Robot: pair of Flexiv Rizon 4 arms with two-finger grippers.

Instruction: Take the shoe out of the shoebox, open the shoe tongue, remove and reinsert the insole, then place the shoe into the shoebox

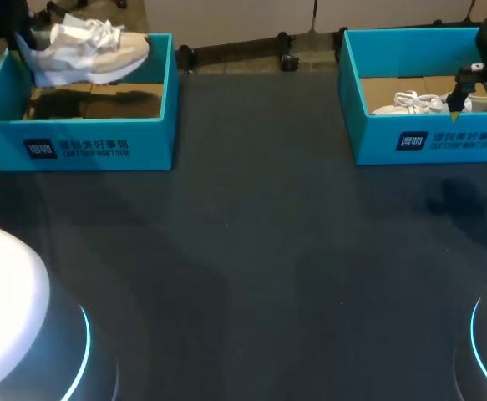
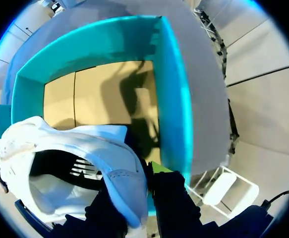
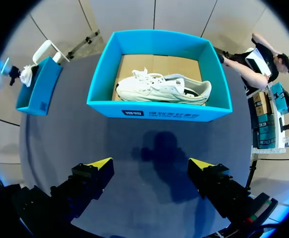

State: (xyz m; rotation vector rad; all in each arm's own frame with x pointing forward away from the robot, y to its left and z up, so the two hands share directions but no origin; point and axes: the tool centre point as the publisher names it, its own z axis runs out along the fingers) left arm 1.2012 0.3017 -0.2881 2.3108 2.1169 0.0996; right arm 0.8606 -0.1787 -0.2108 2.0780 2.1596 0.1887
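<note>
left gripper (image 2: 140,191), tips mostly hidden behind shoe (image 2: 80,146) heel, seemingly clamped

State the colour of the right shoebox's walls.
Teal, clearest on the right shoebox in the right wrist view.

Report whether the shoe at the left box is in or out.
Out: left claw holds the shoe above the left shoebox, whose floor lies bare.

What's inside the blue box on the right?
The teal cardboard shoebox holds one white laced sneaker lying on its brown floor. Whatever lies beneath the sneaker is covered.
</note>
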